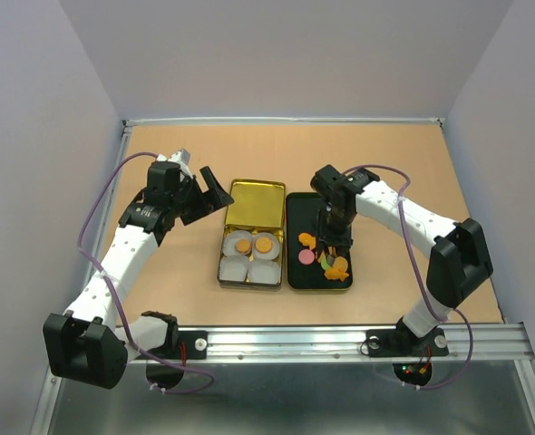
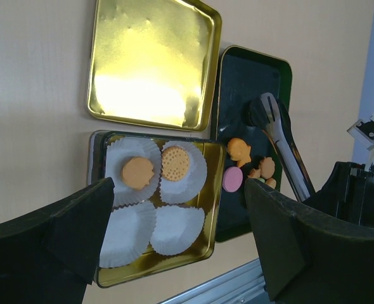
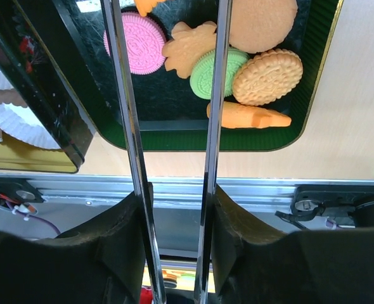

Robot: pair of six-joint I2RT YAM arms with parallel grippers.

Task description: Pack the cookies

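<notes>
Several cookies (image 1: pixel 326 258) lie at the near end of a black oblong tray (image 1: pixel 304 210). In the right wrist view I see a pink one (image 3: pixel 135 43), a green one (image 3: pixel 215 73), round orange-brown ones (image 3: pixel 266 76) and an orange carrot-shaped one (image 3: pixel 247 116). Two orange cookies (image 2: pixel 138 173) (image 2: pixel 175 163) sit in white paper cups in the gold tin (image 1: pixel 222 272). My right gripper (image 3: pixel 174 215) is shut on metal tongs (image 3: pixel 125 95), whose arms stand apart over the tray's cookies. My left gripper (image 2: pixel 180 234) is open and empty, up left of the tin.
The tin's gold lid (image 1: pixel 254 204) lies open behind the tin. Two paper cups (image 2: pixel 155 231) at the tin's near end hold nothing. A metal rail (image 1: pixel 340 340) runs along the near table edge. Walls close in at left, right and back.
</notes>
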